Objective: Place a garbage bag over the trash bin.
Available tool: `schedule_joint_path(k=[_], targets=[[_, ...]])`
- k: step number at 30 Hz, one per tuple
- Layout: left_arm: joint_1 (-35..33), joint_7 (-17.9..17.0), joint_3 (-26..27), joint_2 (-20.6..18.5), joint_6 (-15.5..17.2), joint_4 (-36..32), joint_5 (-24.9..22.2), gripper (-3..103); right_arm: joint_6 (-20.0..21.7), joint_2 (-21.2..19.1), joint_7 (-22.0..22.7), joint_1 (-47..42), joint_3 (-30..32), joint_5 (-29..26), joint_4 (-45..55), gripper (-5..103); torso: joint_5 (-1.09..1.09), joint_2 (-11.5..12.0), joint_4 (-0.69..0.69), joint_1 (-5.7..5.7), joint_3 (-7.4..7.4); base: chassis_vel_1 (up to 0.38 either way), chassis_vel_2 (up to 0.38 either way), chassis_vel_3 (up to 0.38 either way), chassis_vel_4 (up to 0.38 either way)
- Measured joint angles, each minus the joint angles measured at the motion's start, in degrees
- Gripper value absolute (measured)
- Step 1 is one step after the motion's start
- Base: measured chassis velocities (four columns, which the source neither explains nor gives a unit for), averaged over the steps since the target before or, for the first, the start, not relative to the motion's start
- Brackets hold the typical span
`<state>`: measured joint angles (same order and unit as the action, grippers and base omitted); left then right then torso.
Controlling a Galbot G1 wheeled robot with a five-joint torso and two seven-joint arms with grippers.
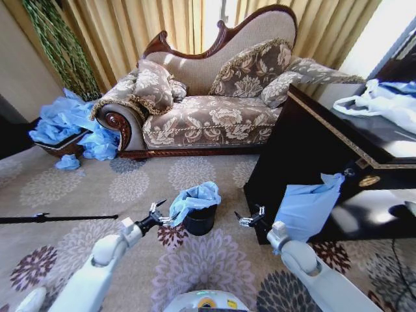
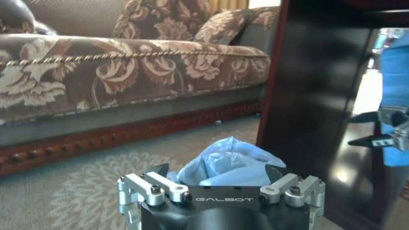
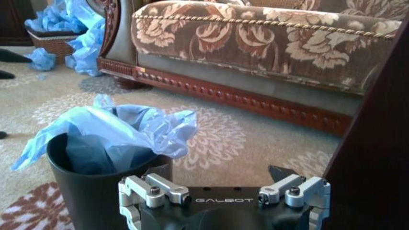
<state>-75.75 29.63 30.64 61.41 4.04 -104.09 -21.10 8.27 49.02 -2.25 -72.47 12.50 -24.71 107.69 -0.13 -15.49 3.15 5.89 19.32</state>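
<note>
Both tools flank the upright trash bin [image 1: 199, 220] on the carpet; left tool [image 1: 158, 213] open-fingered at the garbage bag [image 1: 195, 197], whose crumpled mass rises from the rim, trailing toward it; right tool [image 1: 250, 219] open, apart, arm low.

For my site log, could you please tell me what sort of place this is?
Probably a hotel room or formal sitting room: an ornate floral sofa, gold curtains behind it, patterned carpet, and a dark wooden cabinet.
</note>
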Motion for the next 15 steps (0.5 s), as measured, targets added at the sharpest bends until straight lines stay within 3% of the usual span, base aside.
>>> schedule_joint_path(k=[4,9,11,15], targets=[[2.8,-4.3,-4.5,1.8,2.4,1.7,2.1,100,-0.6,0.3,-0.3,-0.3,0.8,0.2,-0.5,100,-0.02,0.0,0.0,0.0,0.01,0.0,0.0,0.0,0.0],[4.4,-4.5,-6.3,2.3,4.0,3.7,6.6,102,-1.2,0.0,-0.6,-0.2,1.0,0.1,-1.1,100,-0.03,0.0,0.0,0.01,0.01,0.0,0.0,0.0,0.0],[5.3,-4.6,-7.2,2.2,4.3,5.2,8.7,99,-1.6,0.0,-0.7,0.1,1.1,0.0,-1.7,100,0.0,0.0,-0.01,0.01,0.01,0.0,0.0,0.0,0.0],[6.7,-4.9,-8.2,2.4,4.3,6.9,9.5,98,-2.3,0.1,-1.0,0.2,1.3,-0.1,-2.6,100,-0.01,0.0,-0.01,0.0,0.01,0.0,0.0,0.0,0.0]])
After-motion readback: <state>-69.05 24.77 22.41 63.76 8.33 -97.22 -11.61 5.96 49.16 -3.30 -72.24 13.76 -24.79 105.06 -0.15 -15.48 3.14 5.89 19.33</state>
